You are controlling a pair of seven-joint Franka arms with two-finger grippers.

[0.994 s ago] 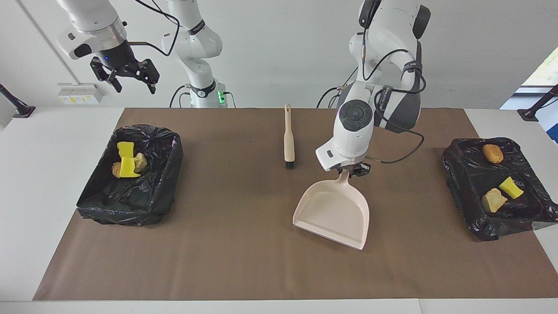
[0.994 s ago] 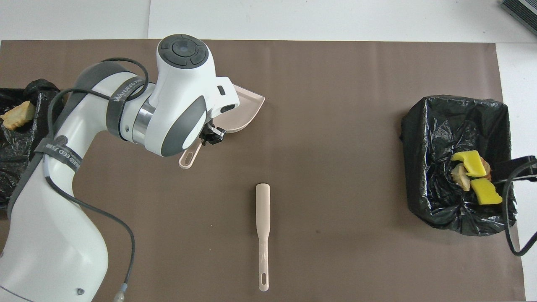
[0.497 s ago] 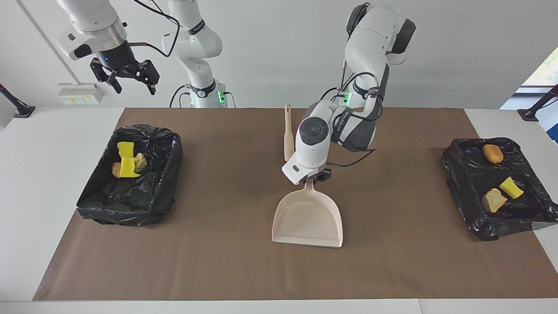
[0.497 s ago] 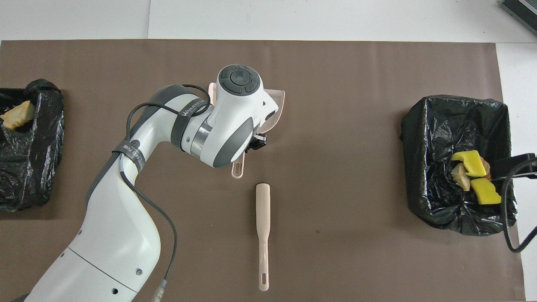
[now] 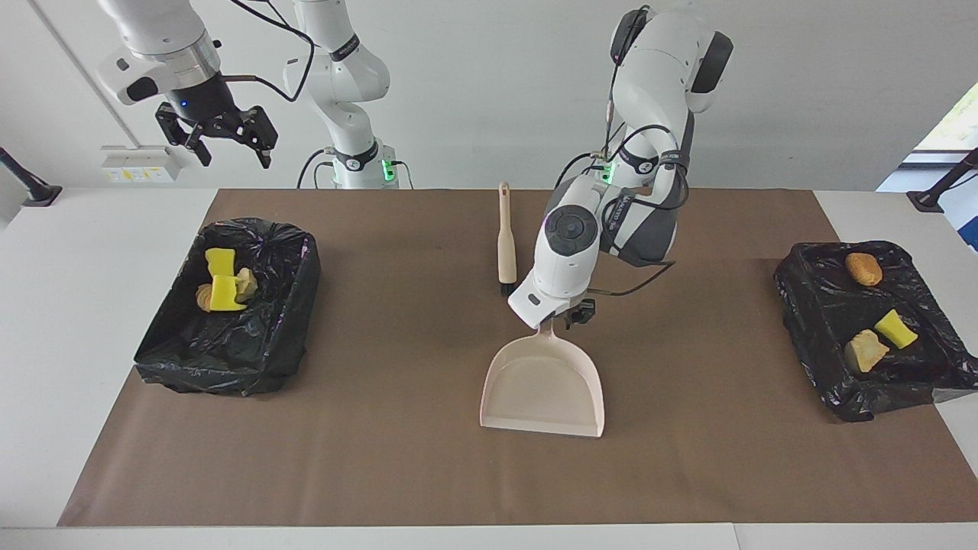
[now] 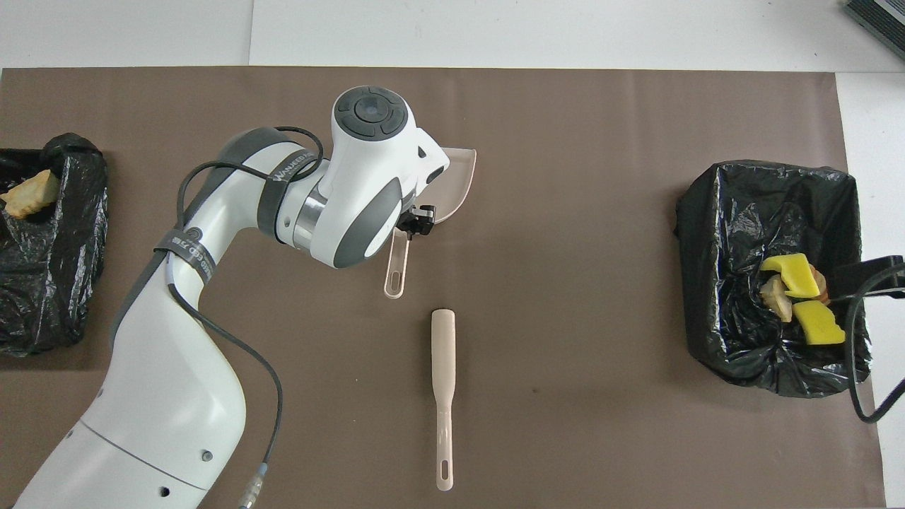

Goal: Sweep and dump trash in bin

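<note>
The pale pink dustpan (image 5: 542, 382) (image 6: 456, 180) lies flat on the brown mat at mid-table, handle toward the robots. My left gripper (image 5: 571, 315) (image 6: 416, 220) hangs just over the top of that handle, open, with one finger (image 6: 425, 215) clear to the handle's side. The beige brush (image 5: 506, 244) (image 6: 443, 375) lies on the mat, nearer to the robots. Trash (image 5: 221, 283) (image 6: 799, 297) sits in the black-lined bin (image 5: 229, 359) (image 6: 728, 212) at the right arm's end. My right gripper (image 5: 221, 136) waits high over that bin's edge, open and empty.
A second black-lined bin (image 5: 817, 305) (image 6: 56, 283) at the left arm's end holds three more pieces: a tan lump (image 5: 863, 269), a yellow chunk (image 5: 895, 328) and another tan lump (image 5: 866, 350) (image 6: 28, 198). The left arm's cable hangs beside its wrist.
My left arm carried the dustpan toward mid-table, turned it square and set it down. It then opened and shifted slightly off the handle. The right arm barely moved.
</note>
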